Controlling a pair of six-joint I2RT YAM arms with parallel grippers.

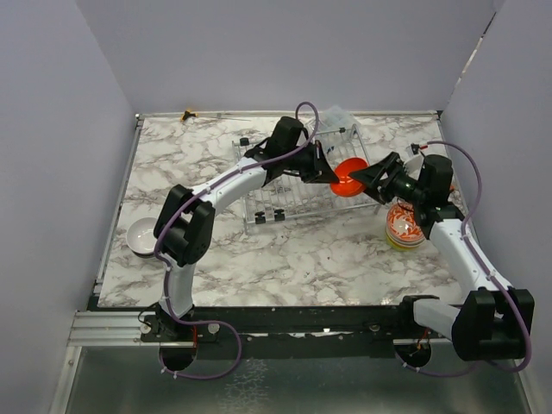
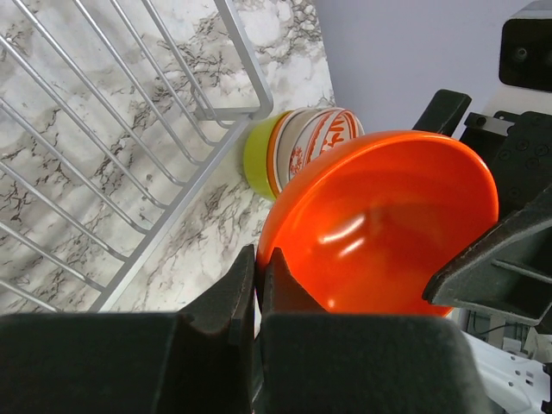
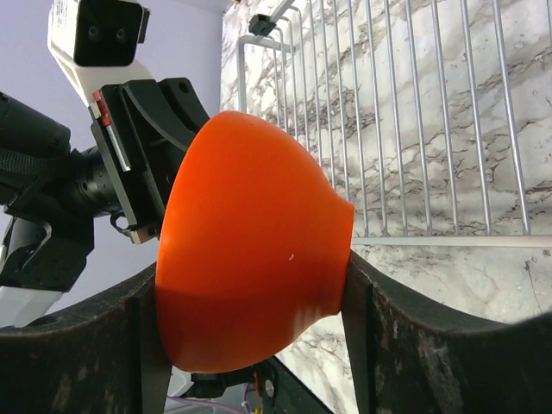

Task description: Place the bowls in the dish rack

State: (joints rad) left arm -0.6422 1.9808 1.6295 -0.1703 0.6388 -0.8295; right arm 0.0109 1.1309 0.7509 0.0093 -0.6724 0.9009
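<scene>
The left arm (image 1: 231,183) and right arm (image 1: 461,252) are alike: rounded white links between chunky black joint housings, each trailed by a thin purple cable (image 1: 305,105) looping along it. The right hand (image 1: 364,178) has broad matte-black fingers (image 3: 78,362), dusty and scuffed.

A grey-veined white marble tabletop (image 1: 285,259) carries a flat silver wire dish rack (image 1: 276,203) at centre, a round white bowl (image 1: 141,233) at left, and a stack of red-patterned and lime-yellow bowls (image 1: 404,228) at right.
</scene>
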